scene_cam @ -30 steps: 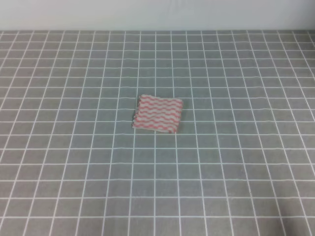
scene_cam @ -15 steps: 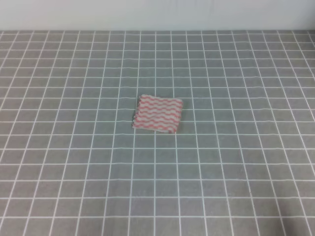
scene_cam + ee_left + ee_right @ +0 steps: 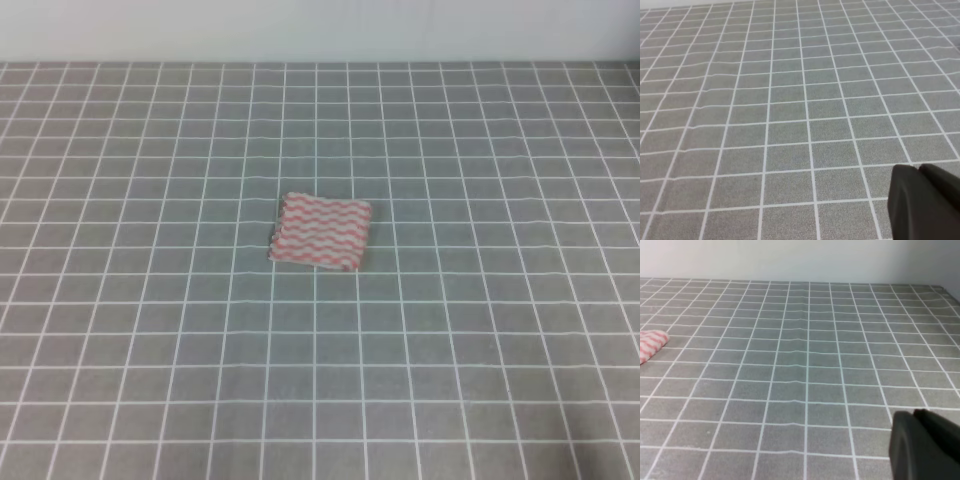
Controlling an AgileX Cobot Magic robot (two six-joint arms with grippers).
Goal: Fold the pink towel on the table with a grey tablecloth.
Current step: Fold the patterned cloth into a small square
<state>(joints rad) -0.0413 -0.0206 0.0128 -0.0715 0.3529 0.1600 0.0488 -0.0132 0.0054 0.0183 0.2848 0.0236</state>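
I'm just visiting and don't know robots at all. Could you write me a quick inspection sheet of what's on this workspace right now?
Surface: the table with a grey tablecloth, white grid lines, lying flat with faint ripples.
Job's things: the pink towel, a small rectangle near the middle of the table, nothing touching it; it looks folded already, though layers are hard to tell.
Clutter: nothing seen.
Grippers: the left gripper and the right gripper show only as dark tips at the corners of their wrist views, fingers together, holding nothing, both away from the towel.
Cables: nothing seen.
Surroundings: a plain pale wall behind the table.
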